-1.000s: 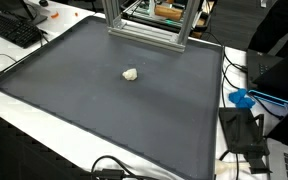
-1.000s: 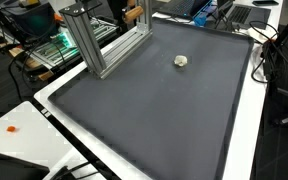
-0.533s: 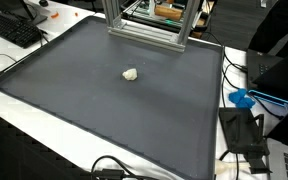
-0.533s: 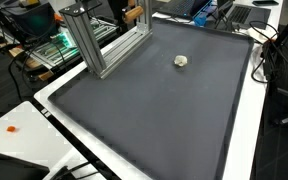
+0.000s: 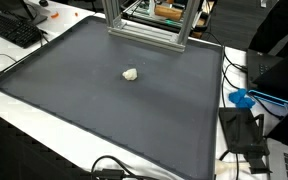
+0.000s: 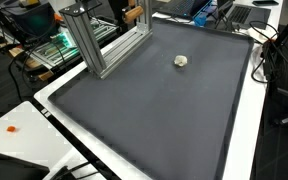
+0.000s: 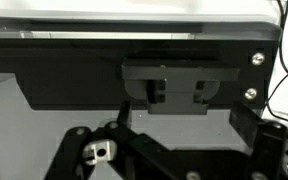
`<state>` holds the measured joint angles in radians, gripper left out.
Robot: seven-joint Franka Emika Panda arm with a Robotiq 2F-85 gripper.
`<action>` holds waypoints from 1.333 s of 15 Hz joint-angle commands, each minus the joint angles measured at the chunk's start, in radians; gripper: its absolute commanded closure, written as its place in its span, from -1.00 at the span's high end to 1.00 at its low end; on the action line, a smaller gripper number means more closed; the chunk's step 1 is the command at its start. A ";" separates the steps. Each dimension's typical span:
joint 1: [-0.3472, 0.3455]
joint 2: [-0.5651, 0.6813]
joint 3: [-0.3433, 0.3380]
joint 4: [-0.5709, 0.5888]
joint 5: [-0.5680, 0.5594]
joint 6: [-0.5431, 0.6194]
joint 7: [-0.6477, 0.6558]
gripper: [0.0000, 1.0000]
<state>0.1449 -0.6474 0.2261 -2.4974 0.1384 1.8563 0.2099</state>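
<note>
A small whitish crumpled lump (image 5: 131, 74) lies alone on the large dark grey mat (image 5: 94, 110); it shows in both exterior views (image 6: 181, 61). No arm or gripper appears in either exterior view. In the wrist view my gripper (image 7: 181, 122) comes in from the bottom with its jaws spread apart and nothing between them. It faces a black bracket (image 7: 179, 85) on a dark panel over a pale surface. The lump is not in the wrist view.
An aluminium frame (image 5: 144, 25) stands at the mat's far edge, also seen in an exterior view (image 6: 99, 40). A keyboard (image 5: 12, 28), cables (image 5: 114, 168), a blue object (image 5: 242, 98) and black gear (image 5: 246, 130) lie round the mat on the white table.
</note>
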 commanded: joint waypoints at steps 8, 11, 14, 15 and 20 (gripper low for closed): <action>0.011 -0.041 0.011 -0.077 0.020 0.026 0.064 1.00; 0.015 -0.055 0.010 -0.095 0.033 0.041 0.076 1.00; 0.017 -0.072 0.011 -0.111 0.035 0.058 0.085 1.00; 0.018 -0.076 0.012 -0.115 0.035 0.064 0.084 1.00; 0.028 -0.089 0.015 -0.140 0.035 0.098 0.078 1.00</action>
<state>0.1601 -0.6963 0.2350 -2.5910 0.1472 1.9167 0.2764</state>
